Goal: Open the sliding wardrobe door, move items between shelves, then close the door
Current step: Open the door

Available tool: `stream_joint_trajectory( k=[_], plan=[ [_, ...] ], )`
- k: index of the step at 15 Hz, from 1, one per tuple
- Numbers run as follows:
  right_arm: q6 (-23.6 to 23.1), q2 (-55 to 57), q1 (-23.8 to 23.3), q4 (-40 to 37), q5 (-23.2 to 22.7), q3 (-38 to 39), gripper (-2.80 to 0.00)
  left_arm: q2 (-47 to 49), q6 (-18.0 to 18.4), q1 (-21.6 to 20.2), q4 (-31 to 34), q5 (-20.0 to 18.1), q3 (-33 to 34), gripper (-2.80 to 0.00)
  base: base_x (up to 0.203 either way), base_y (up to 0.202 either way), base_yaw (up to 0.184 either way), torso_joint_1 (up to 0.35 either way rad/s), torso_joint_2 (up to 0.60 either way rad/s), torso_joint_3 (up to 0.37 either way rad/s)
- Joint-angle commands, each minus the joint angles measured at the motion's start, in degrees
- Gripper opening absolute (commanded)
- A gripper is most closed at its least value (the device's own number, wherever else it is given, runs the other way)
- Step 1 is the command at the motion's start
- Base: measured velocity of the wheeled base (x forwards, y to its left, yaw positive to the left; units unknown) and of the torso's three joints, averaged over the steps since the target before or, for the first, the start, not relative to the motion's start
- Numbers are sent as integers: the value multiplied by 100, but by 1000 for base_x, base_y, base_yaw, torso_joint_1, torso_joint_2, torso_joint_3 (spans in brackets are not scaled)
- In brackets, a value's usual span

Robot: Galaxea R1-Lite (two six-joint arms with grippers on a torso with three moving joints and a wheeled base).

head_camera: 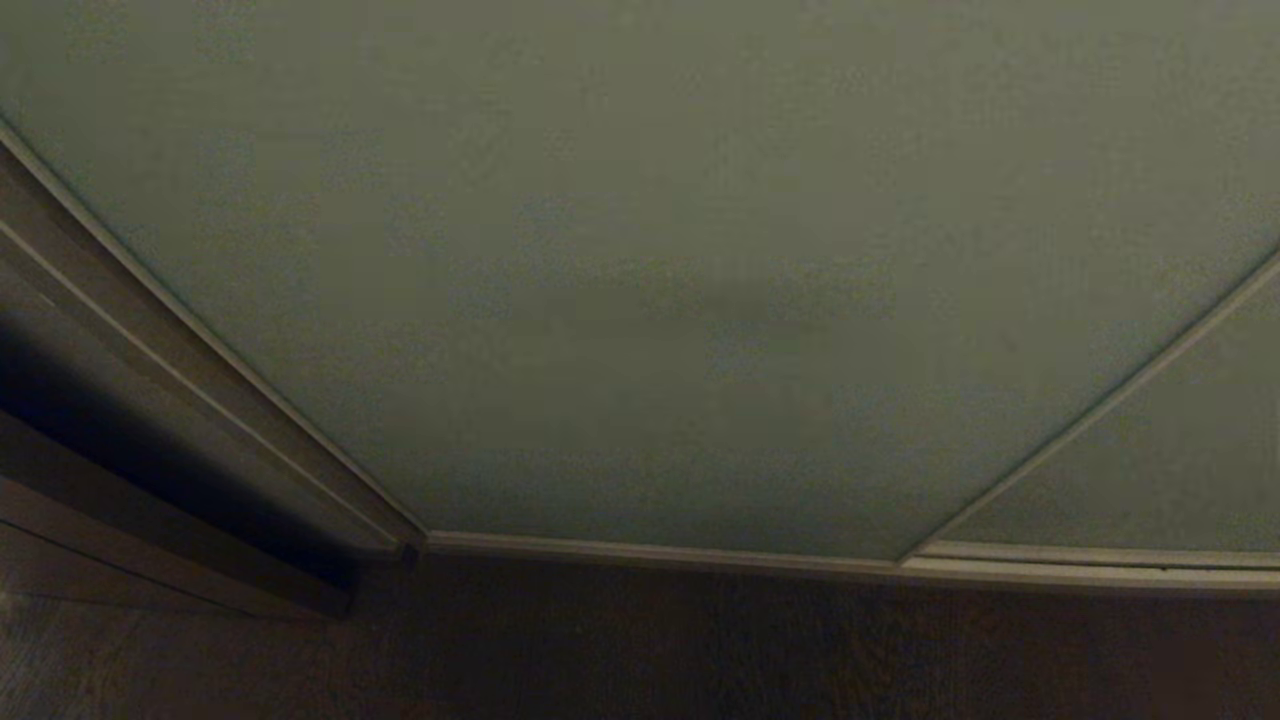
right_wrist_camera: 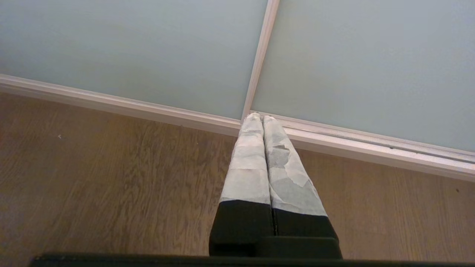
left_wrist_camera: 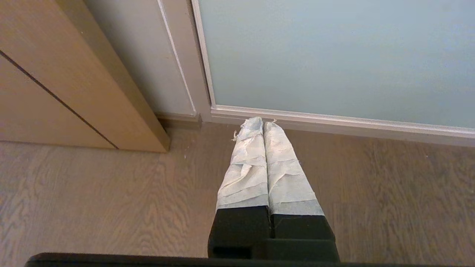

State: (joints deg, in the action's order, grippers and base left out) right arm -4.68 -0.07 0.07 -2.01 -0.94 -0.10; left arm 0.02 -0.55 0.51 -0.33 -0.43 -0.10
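Note:
The sliding wardrobe door [head_camera: 640, 280] fills the head view as a pale grey-green panel with a slim light frame, standing closed on its floor rail [head_camera: 660, 553]. The same door [left_wrist_camera: 334, 55] shows in the left wrist view, and again [right_wrist_camera: 130, 48] in the right wrist view. My left gripper [left_wrist_camera: 262, 122] hangs low over the wooden floor near the door's left bottom corner, its taped fingers pressed together and empty. My right gripper [right_wrist_camera: 258, 118] is also shut and empty, pointing at the seam between this door and the neighbouring panel [right_wrist_camera: 371, 63]. The items and shelves are hidden behind the door.
A second door panel [head_camera: 1150, 470] adjoins on the right. A wooden cabinet side [left_wrist_camera: 74, 74] stands to the left of the wardrobe frame [left_wrist_camera: 182, 59]. Wood-grain floor [right_wrist_camera: 92, 178] lies in front of the rail.

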Motion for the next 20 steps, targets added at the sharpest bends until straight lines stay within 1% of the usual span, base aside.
stream_joint_trajectory(
  k=[1, 3, 4, 7, 8, 10, 11, 13, 17, 19, 20],
  plan=[
    [-6, -1, 1, -1, -3, 1, -280, -11, -7, 2, 7, -1, -8, -280, 0, 0, 0, 0, 0, 0],
    [-6, -1, 1, -1, -3, 1, -280, -13, 12, -5, 51, 27, -45, -280, 0, 0, 0, 0, 0, 0],
    [-6, -1, 1, -1, -3, 1, -280, -7, 43, -6, 56, 63, -186, -280, 0, 0, 0, 0, 0, 0],
    [-6, -1, 1, -1, -3, 1, -280, 120, 142, -7, 211, 305, -1104, -280, 0, 0, 0, 0, 0, 0],
    [-6, -1, 1, -1, -3, 1, -280, 200, 335, -7, 241, 418, -1501, -280, 0, 0, 0, 0, 0, 0],
    [-6, -1, 1, -1, -3, 1, -280, 587, 906, -7, 213, 901, -2292, -280, 0, 0, 0, 0, 0, 0],
    [-6, -1, 1, -1, -3, 1, -280, 904, 1062, -7, 109, 1082, -2559, -280, 0, 0, 0, 0, 0, 0],
    [-6, -1, 1, -1, -3, 1, -280, 1718, 1189, -20, -495, 1514, -2937, -280, 0, 0, 0, 0, 0, 0],
    [-6, -1, 1, -1, -3, 1, -280, 3689, 1260, -30, -2317, 2629, -3637, -280, 0, 0, 0, 0, 0, 0],
    [-6, -1, 1, -1, -3, 1, -280, 4530, 1244, -32, -3036, 3030, -4063, -280, 0, 0, 0, 0, 0, 0],
    [-6, -1, 1, -1, -3, 1, -280, 4946, 1220, -34, -3378, 3201, -4402, -280, 0, 0, 0, 0, 0, 0]
  ],
)
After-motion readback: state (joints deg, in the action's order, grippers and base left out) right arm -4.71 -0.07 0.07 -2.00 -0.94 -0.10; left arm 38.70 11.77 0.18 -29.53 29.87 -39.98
